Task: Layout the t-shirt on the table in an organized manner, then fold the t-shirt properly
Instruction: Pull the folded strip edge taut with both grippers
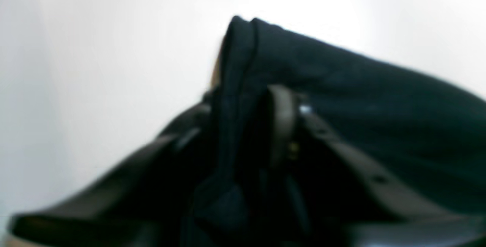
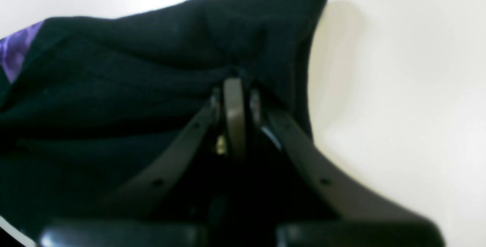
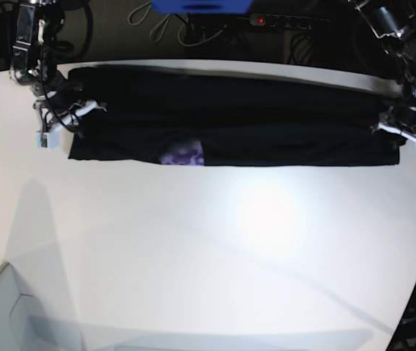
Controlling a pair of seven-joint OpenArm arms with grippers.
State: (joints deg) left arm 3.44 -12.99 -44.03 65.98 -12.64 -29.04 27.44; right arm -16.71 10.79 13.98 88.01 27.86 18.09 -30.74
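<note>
Black fabric fills your left wrist view: the t-shirt (image 1: 341, 106) bunches over the left gripper (image 1: 258, 98), a hem fold running down between the fingers (image 1: 283, 125), which are still closing on it. Blurred, so you can't be sure how much cloth is caught.

Right wrist view: right gripper (image 2: 235, 87) has its fingers (image 2: 234, 117) pressed together, pinching a ridge of shirt near its edge; purple print (image 2: 17, 51) at far left, white table (image 2: 398, 87) beside.

Base view: shirt (image 3: 229, 124) lies as a long narrow band along the table's (image 3: 229, 241) far edge, right gripper (image 3: 61, 121) at one end, left gripper (image 3: 405, 128) at the other, print (image 3: 182, 155) on the near edge.

Risk, as a judgement: if the left pinch is shallow, that end slips when you pull and the band skews. Uneven lifting would also wrinkle the fold or drag cloth off the far edge.
</note>
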